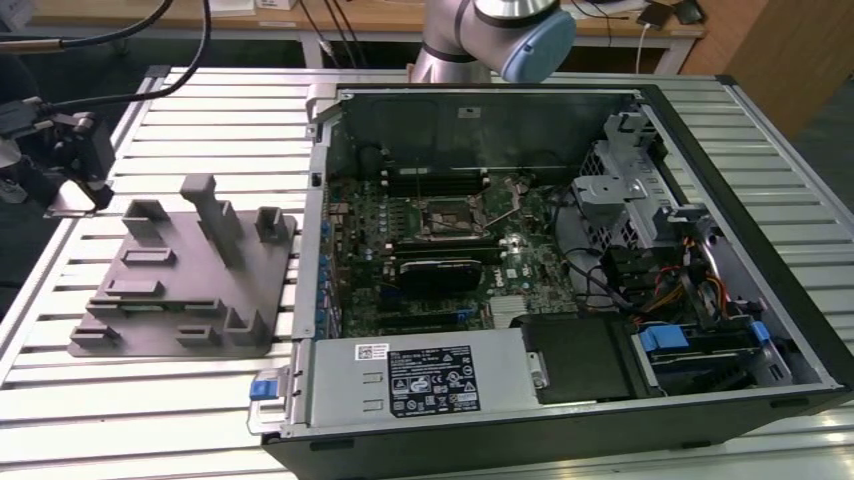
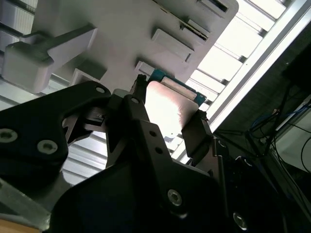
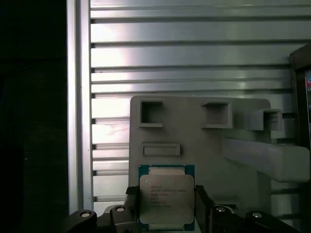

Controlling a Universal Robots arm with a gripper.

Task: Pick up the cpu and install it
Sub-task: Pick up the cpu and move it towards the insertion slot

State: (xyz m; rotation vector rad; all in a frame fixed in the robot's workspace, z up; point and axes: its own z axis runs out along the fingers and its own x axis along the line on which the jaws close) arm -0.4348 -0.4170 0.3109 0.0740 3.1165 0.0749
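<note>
The cpu is a flat square chip with a silver-grey metal top and a green rim. It sits between the two black fingers of my gripper, which is shut on its opposite edges; the second wrist view shows the same hold on the cpu. In the exterior view my gripper hangs over the slatted table, just off the far-left corner of the grey fixture block. The black socket lies on the motherboard inside the open computer case, well to the exterior view's right of my gripper.
The open computer case lies on its side on the slatted metal table, with drives, cables and a power supply inside. The fixture block has upright posts. The arm's base stands behind the case.
</note>
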